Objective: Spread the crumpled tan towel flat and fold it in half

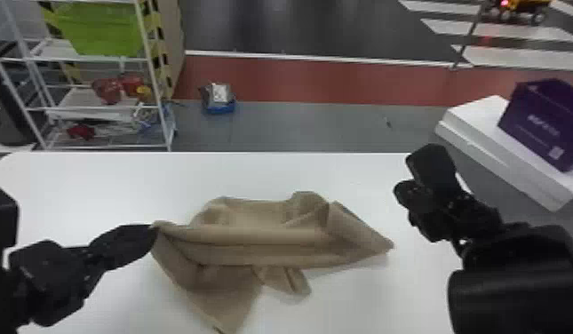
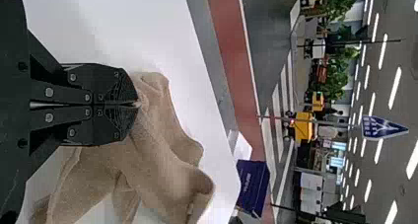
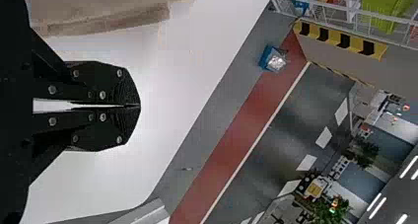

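The tan towel lies crumpled on the white table, with long folds running across it and one corner hanging toward the near edge. At its left corner my left gripper is shut on the cloth. In the left wrist view a bit of the towel is pinched at the tips of that gripper. My right gripper is to the right of the towel, apart from it. The right wrist view has this gripper with its fingertips together and nothing between them, the towel off to one side.
The white table extends around the towel. Past its far edge stand a wire shelf with a green bin at the left and a purple box on white foam slabs at the right.
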